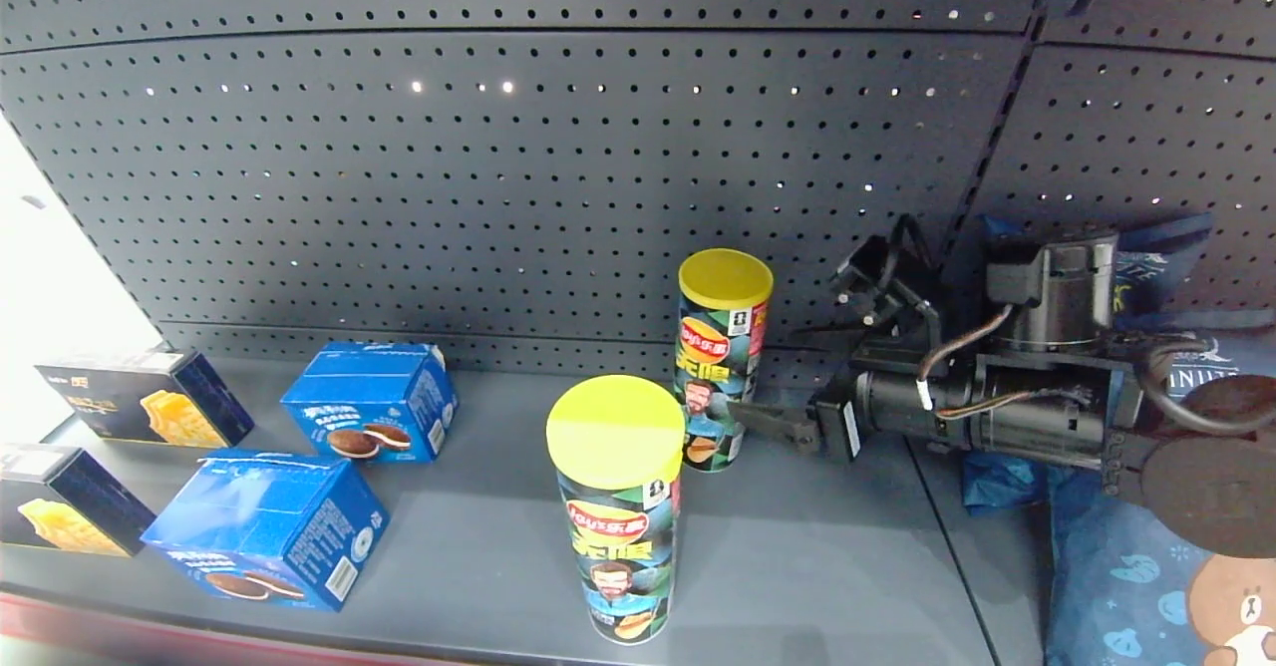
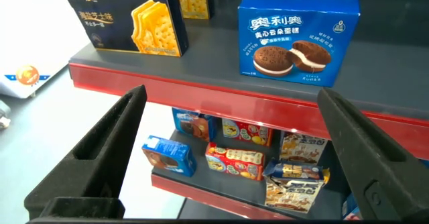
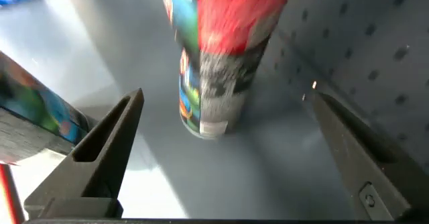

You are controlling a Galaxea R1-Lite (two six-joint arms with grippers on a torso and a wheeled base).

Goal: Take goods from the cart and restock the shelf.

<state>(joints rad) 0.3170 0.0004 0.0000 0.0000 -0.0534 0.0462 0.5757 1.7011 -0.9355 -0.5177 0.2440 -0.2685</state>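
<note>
Yellow-lidded and upright, the chip can [image 1: 725, 357] stands toward the far side of the shelf [image 1: 827, 546], close to the pegboard back [image 1: 498, 197], with its long axis vertical. Just right of its base, held low and pointing left at it, is the right gripper [image 1: 788, 427]. Its jaws are spread wide and hold nothing. In the right wrist view the can is centred ahead of the fingertips [image 3: 131, 103], and I cannot tell whether it is truly between them. It looks already set down, so the coming move is probably a little left and toward the front of the shelf. Any sideways drift could tip such a tall, narrow thing.

A second can [image 1: 618, 506] of the same kind stands nearer and a little left, apart from the gripper's line.

The left gripper [image 2: 232, 95] is also wide open and empty. It is out in front of the shelf's red front lip [image 2: 201, 106], well apart from both cans, so the right arm is the nearer one.

Left on the shelf lie 2 blue cookie boxes [image 1: 374, 402] and 2 dark cracker boxes [image 1: 150, 397].
</note>
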